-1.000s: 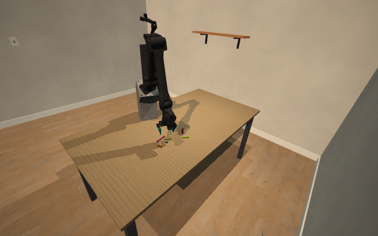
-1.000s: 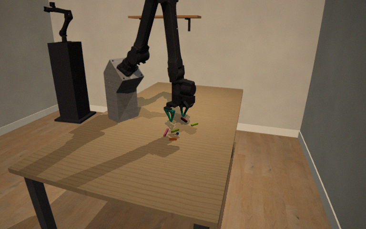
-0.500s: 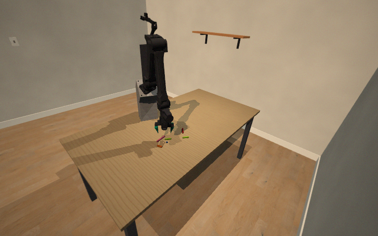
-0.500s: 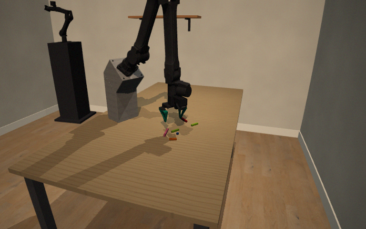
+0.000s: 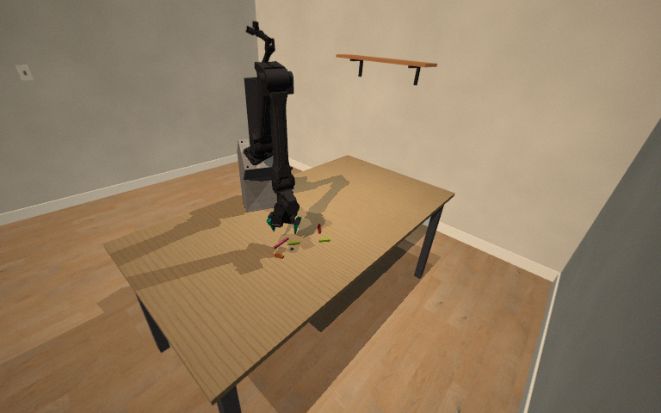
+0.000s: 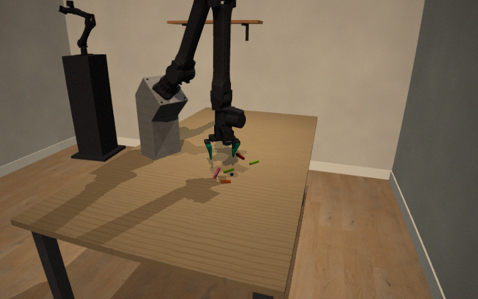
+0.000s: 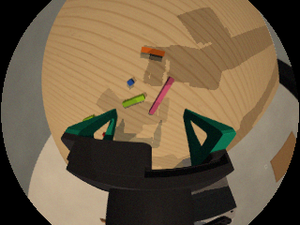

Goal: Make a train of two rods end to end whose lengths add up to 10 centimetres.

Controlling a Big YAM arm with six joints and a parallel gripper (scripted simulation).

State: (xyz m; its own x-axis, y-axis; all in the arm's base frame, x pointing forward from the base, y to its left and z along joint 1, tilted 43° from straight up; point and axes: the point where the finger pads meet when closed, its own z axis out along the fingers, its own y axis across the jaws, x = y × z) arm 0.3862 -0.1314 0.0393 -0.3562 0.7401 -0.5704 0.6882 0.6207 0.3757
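My gripper [image 6: 221, 152] is open and empty, a little above the table, and also shows in the wrist view [image 7: 150, 119] and in the top view [image 5: 283, 223]. Just in front of it lie a pink rod [image 6: 216, 172] [image 7: 161, 96] and a lime rod [image 6: 228, 170] [image 7: 134, 100], close together but at an angle. A small blue rod [image 6: 231, 174] [image 7: 130, 82] lies beside the lime one. An orange rod [image 6: 225, 181] [image 7: 153, 52] lies further out with a grey rod [image 6: 221, 177] along its side. A red rod [image 6: 240, 156] and a second lime rod [image 6: 253, 162] lie apart to the right.
The grey arm pedestal [image 6: 160, 118] stands at the table's back left edge. A black stand [image 6: 89, 105] with another arm is on the floor behind. A shelf [image 5: 386, 60] hangs on the wall.
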